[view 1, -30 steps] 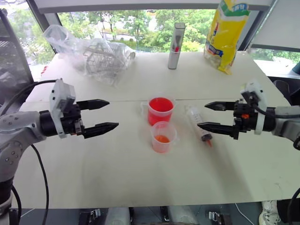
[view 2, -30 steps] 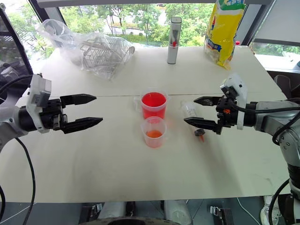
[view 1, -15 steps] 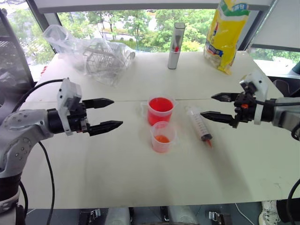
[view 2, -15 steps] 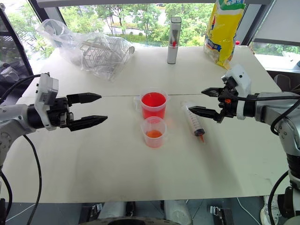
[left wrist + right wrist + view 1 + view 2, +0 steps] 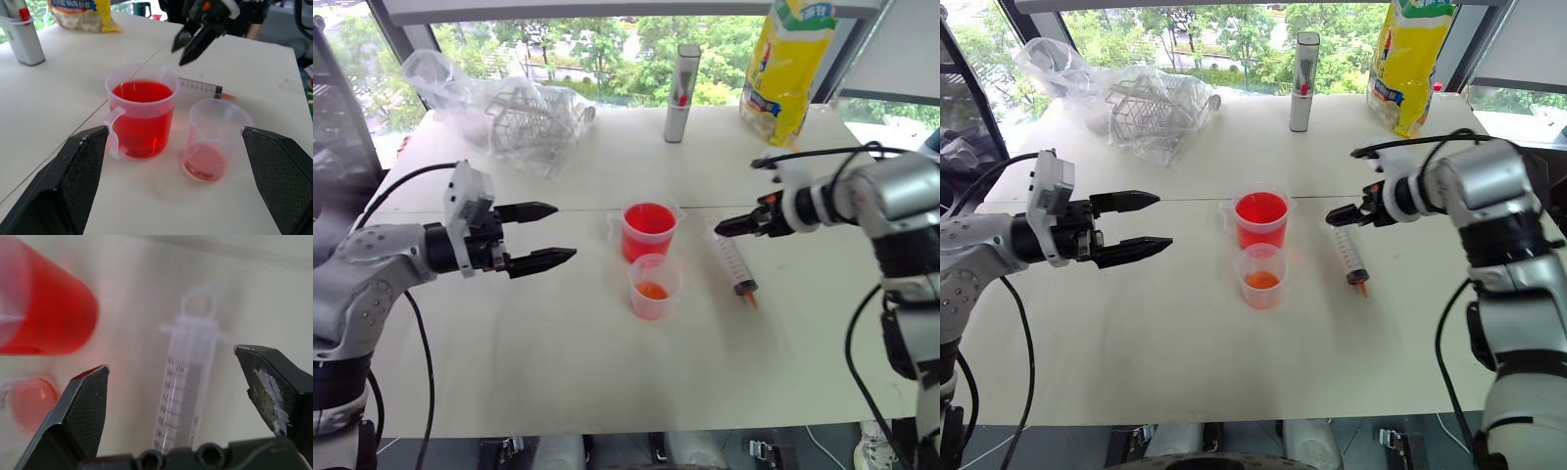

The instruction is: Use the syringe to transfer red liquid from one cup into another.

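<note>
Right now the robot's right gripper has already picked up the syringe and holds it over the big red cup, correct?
Not quite. The syringe still lies flat on the table, beside the big red cup. The right gripper is open and poised above the syringe's plunger end without gripping it, as the right wrist view shows.

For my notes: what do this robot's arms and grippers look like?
Both arms are silver-grey metal shells with loose black cables. The left gripper has a white block at the wrist and two tapered black fingers. The right gripper has the same black jaws, with a small orange mark near their base.
</note>
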Available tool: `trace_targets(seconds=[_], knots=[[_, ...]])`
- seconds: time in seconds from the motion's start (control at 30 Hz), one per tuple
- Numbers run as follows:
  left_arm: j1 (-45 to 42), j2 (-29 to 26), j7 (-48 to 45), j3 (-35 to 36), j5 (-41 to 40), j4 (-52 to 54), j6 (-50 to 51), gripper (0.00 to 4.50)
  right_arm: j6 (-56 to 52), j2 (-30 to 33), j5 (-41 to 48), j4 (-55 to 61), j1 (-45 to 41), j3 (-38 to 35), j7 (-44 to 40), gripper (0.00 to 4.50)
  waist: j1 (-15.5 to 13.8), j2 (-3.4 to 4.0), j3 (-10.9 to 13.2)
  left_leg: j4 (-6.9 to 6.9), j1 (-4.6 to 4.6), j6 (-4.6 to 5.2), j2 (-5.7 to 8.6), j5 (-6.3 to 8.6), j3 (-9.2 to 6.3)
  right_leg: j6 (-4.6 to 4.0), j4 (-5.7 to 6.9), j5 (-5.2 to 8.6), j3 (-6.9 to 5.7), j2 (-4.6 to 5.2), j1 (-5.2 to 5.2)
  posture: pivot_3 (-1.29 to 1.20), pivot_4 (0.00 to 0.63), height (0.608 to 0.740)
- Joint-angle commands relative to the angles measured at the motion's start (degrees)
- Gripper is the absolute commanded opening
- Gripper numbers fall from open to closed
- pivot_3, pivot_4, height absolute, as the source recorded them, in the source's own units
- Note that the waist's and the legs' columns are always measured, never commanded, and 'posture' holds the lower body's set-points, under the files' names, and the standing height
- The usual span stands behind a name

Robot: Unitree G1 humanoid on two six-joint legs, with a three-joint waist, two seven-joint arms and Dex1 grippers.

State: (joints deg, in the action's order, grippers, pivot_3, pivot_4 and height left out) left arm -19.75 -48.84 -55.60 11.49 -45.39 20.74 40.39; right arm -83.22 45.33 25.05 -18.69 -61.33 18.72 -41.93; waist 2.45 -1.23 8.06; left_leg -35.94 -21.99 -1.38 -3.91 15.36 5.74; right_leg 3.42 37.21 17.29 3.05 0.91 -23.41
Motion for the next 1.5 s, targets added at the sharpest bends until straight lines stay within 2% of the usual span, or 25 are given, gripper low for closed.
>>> trace_targets(seconds=[0.03,0.33,0.63,0.77,0.8,0.87,0.9,0.97,1.0,1.13,1.27,1.3,1.37,1.5], knots=[[1.3,0.0,1.3,1.9,0.2,2.6,-1.0,4.5,-0.4,-1.5,-4.3,-8.5,-5.6,5.0,-0.7,4.46,0.0,0.03,0.0,-0.04,-0.18,0.0,0.0,0.0,-0.01,0.14,0.01,-0.08,-0.02,-0.02,-0.14,0.0,0.15,0.74],[5.1,0.1,4.5,4.5,-0.8,6.3,-0.6,4.5,3.5,-6.5,-9.9,-19.6,-10.2,16.5,-9.1,4.46,0.1,0.03,0.0,-0.14,-0.3,0.01,0.04,0.0,0.0,0.16,0.05,-0.11,-0.04,-0.1,-0.25,0.0,0.15,0.74],[6.9,0.0,6.2,5.9,-1.3,8.2,-0.5,4.5,8.0,-11.9,-15.0,-29.4,-11.9,17.3,-12.6,4.46,0.2,0.02,0.0,-0.18,-0.27,0.0,0.03,0.0,-0.02,0.12,0.11,-0.14,-0.06,-0.15,-0.23,0.0,0.15,0.74],[7.1,-0.1,6.5,6.0,-1.1,8.6,-0.7,4.5,10.1,-13.8,-17.7,-33.3,-12.0,16.8,-13.1,3.36,0.3,-0.02,-0.1,-0.18,-0.18,0.0,0.03,0.0,-0.02,0.11,0.11,-0.15,-0.06,-0.14,-0.15,0.0,0.15,0.74],[7.1,-0.1,6.6,5.9,-1.0,8.6,-0.7,4.5,10.5,-14.0,-18.3,-33.8,-12.0,16.7,-13.4,2.71,0.3,-0.02,-0.1,-0.18,-0.15,0.0,0.03,0.0,-0.02,0.11,0.11,-0.15,-0.06,-0.14,-0.13,0.0,0.15,0.74],[6.9,0.0,6.7,5.6,-0.9,8.5,-0.9,4.5,10.7,-14.3,-19.3,-34.5,-12.0,16.4,-14.0,1.75,0.3,-0.02,-0.1,-0.17,-0.09,0.0,0.03,0.0,-0.02,0.11,0.11,-0.15,-0.06,-0.14,-0.07,0.0,0.15,0.74],[6.7,0.0,6.7,5.5,-0.9,8.4,-1.0,4.5,10.7,-14.4,-19.7,-34.6,-12.0,16.2,-14.2,1.5,0.3,-0.02,-0.1,-0.17,-0.07,0.0,0.03,0.0,-0.02,0.11,0.11,-0.15,-0.06,-0.14,-0.05,0.0,0.15,0.74],[6.4,0.1,6.7,5.2,-0.9,8.3,-1.1,4.5,10.3,-14.2,-20.1,-33.8,-12.0,15.6,-14.8,1.48,0.3,-0.02,-0.1,-0.17,-0.04,0.0,0.03,0.0,-0.02,0.11,0.11,-0.15,-0.06,-0.14,-0.03,0.0,0.15,0.74],[6.2,0.1,6.7,5.1,-0.9,8.2,-1.1,4.5,10.2,-13.9,-20.1,-32.9,-11.9,14.7,-14.6,1.48,0.2,-0.02,-0.1,-0.17,-0.04,0.0,0.03,0.0,-0.02,0.11,0.11,-0.15,-0.06,-0.14,-0.03,0.0,0.15,0.74],[4.4,0.5,6.5,4.5,-1.0,7.0,-1.1,4.5,12.6,-11.6,-17.4,-23.8,-10.6,3.0,-9.9,1.48,0.2,0.02,0.0,-0.17,-0.09,0.0,0.03,0.0,-0.01,0.11,0.12,-0.15,-0.06,-0.12,-0.07,0.0,0.15,0.74],[1.6,1.1,6.6,4.2,-1.4,5.2,-0.8,4.5,25.0,-8.1,-14.2,-4.7,-4.4,-9.6,-7.3,1.48,0.0,0.04,0.0,-0.13,-0.17,0.0,0.04,0.0,-0.08,0.13,0.14,-0.16,-0.09,-0.14,-0.11,0.0,0.15,0.74],[0.7,1.3,6.5,4.1,-1.7,4.6,-0.6,4.5,28.3,-8.1,-12.5,0.3,-3.0,-14.1,-6.5,1.48,0.0,0.04,0.0,-0.11,-0.17,-0.01,0.04,0.0,-0.08,0.13,0.13,-0.16,-0.1,-0.15,-0.11,0.0,0.15,0.74],[-0.9,1.6,6.2,3.8,-2.1,3.3,-0.3,4.5,28.4,-8.7,-9.4,6.2,-2.1,-20.4,-4.6,1.48,-0.1,0.05,0.0,-0.1,-0.23,-0.01,0.05,0.0,-0.18,0.14,0.07,-0.15,-0.18,-0.18,-0.09,0.0,0.15,0.74],[-4.2,1.6,4.4,2.0,-1.5,0.5,-0.4,4.5,32.5,-11.3,-6.4,14.0,-0.2,-25.8,-1.3,1.48,0.1,0.03,0.0,-0.12,-0.17,-0.01,0.03,-0.01,-0.16,0.14,0.09,-0.16,-0.17,-0.18,-0.04,0.0,0.15,0.74]])
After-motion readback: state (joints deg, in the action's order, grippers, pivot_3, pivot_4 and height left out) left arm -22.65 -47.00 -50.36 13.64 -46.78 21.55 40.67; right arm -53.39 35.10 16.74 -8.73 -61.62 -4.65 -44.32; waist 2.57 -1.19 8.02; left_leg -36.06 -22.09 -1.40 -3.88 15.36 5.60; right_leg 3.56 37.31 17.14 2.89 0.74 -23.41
